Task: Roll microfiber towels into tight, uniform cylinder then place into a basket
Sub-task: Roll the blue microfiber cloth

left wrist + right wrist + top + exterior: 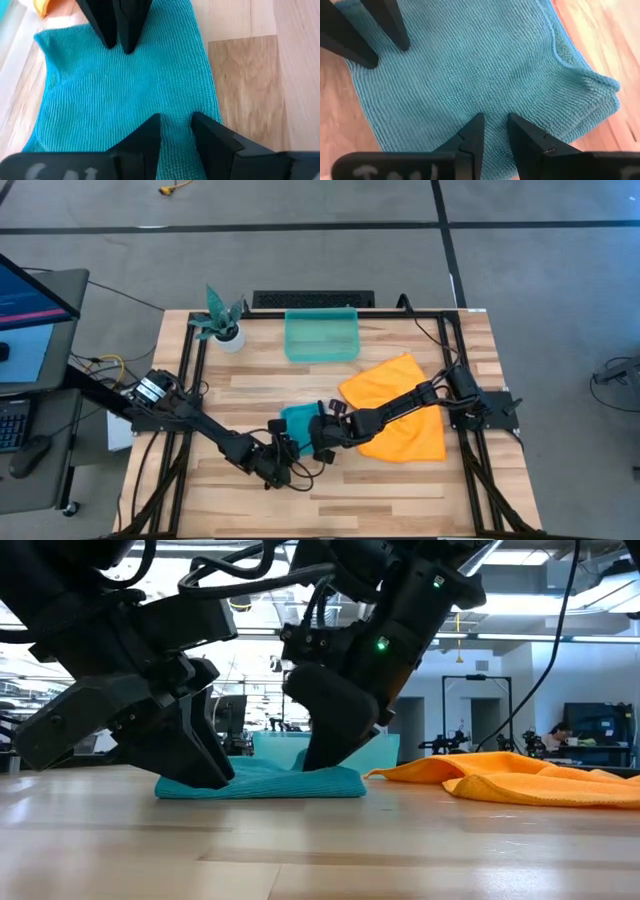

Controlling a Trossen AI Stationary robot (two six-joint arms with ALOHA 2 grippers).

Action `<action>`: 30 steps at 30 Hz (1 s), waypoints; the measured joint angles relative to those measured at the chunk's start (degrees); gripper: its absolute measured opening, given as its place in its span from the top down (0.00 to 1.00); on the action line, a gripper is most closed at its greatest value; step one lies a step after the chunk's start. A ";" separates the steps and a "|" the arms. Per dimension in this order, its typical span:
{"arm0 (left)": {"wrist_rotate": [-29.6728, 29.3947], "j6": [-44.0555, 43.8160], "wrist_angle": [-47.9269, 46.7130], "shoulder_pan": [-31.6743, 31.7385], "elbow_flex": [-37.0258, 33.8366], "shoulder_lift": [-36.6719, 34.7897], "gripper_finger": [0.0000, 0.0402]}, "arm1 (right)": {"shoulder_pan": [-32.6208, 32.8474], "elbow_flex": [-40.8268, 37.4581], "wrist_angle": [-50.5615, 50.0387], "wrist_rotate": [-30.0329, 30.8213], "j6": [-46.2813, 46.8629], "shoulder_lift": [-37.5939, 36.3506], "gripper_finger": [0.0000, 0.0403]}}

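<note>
At table's far edge, basket [322, 337]: no towel inside.

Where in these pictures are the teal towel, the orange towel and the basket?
teal towel [485, 65]: right wrist view, middle of its ribbed surface.
orange towel [395, 405]: high view, its centre, under the right arm.
basket [322, 356]: high view, its near rim.
</note>
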 joint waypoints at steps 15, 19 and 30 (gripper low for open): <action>1.24 -0.01 -0.22 0.02 -0.08 0.09 0.72 | 1.19 0.11 -4.30 7.26 0.85 -5.15 0.73; 1.29 0.00 -0.26 0.00 -0.11 0.11 0.72 | 3.18 0.00 -6.16 7.04 -2.31 -6.34 0.73; 1.35 -0.02 -0.32 0.00 -0.11 0.13 0.72 | 6.60 -0.05 -5.00 4.13 -11.15 -5.01 0.73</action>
